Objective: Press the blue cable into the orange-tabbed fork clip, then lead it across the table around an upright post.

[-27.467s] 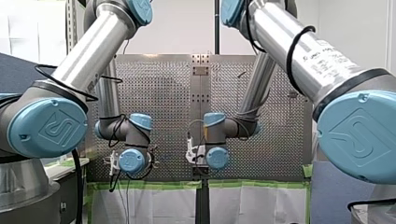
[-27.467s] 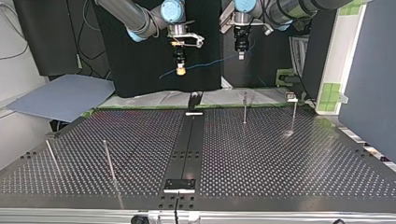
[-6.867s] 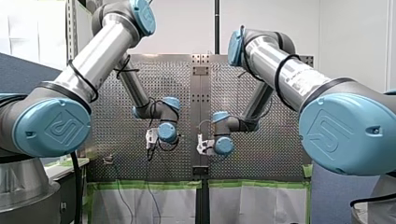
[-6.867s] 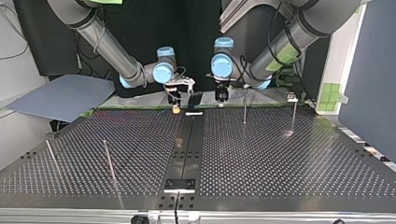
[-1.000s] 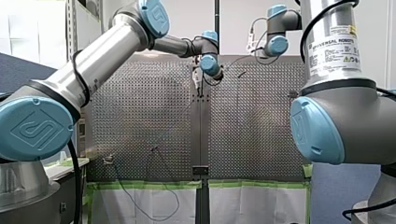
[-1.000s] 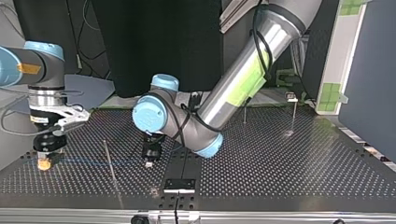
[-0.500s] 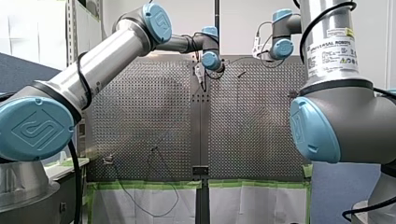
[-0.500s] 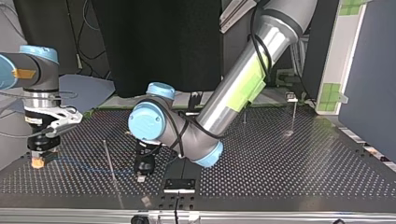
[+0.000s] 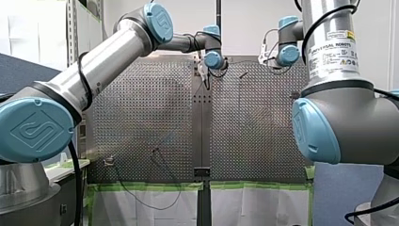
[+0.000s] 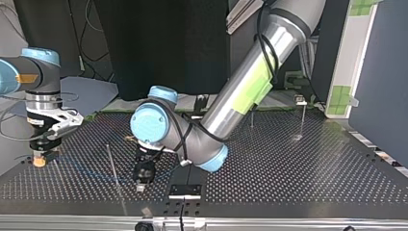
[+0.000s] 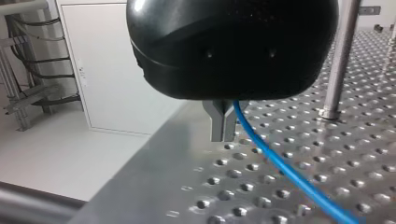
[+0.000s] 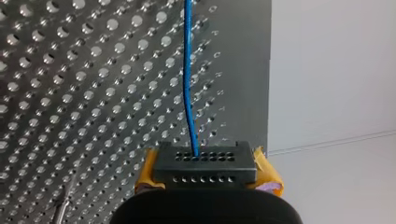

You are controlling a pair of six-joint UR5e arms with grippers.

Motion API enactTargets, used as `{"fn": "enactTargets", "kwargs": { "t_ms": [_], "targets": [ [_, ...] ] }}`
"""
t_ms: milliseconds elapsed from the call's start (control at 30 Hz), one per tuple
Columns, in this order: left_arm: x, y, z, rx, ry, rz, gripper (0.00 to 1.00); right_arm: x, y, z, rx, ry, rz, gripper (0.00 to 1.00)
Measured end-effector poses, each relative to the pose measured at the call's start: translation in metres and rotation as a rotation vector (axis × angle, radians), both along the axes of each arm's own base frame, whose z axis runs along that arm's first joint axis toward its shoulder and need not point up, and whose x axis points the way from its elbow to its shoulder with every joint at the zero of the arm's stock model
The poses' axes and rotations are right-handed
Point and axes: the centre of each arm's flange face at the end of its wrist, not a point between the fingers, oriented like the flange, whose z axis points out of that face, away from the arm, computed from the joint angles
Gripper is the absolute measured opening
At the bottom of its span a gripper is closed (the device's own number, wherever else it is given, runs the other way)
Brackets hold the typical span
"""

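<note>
left end effector (image 11: 223, 125): black body, metal fingers (image 11: 216, 122) drawn narrow and closed on the blue cable (image 11: 285, 168). tips sit just above the perforated surface (image 11: 219, 186), near its edge.

blue cable, from my left end effector: leaves the fingers on one side and runs low over the holes until it passes out of the left wrist view.

upright post (image 11: 340, 56): metal, set in the surface beyond my left end effector, on the side where the cable leaves. apart from the cable in this view.

right end effector (image 12: 204, 161): yellow pads (image 12: 148, 173) showing on either side, with a dark block with holes between them, which the same cable runs into. the cable (image 12: 187, 84) runs straight ahead of it over the surface.

top view, both together: my left end effector (image 10: 140, 182) points down at the surface (image 10: 288, 163). the cable (image 10: 86, 169) stretches as a faint blue line from it to my right end effector (image 10: 39, 161), well apart. the upright post (image 10: 111, 161) stands between the two, with the cable passing at its base; which side, i cannot tell.

farther off: two more posts (image 10: 251, 114), well beyond both end effectors.
</note>
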Motion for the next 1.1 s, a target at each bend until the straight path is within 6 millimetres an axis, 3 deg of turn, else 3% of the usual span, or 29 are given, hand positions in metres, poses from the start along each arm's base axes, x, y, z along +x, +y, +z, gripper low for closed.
{"fn": "enactTargets", "kwargs": {
  "t_ms": [333,633,900,1100],
  "targets": [
    [0.006,0.0,-0.032,0.008,0.0,0.004,0.0,-0.004,-0.009,-0.032,0.051,0.008,-0.009,0.0],
    [0.0,-0.002,-0.072,0.063,0.052,-0.008,0.0,-0.003,-0.011,-0.055,0.089,0.015,-0.011,0.0],
    [-0.01,-0.002,-0.108,0.127,0.112,-0.018,0.0,-0.004,-0.009,-0.096,0.128,-0.004,-0.014,0.0],
    [-0.013,-0.001,-0.12,0.143,0.131,-0.02,0.0,0.0,-0.01,-0.133,0.156,-0.008,-0.011,0.0]
  ]
}}
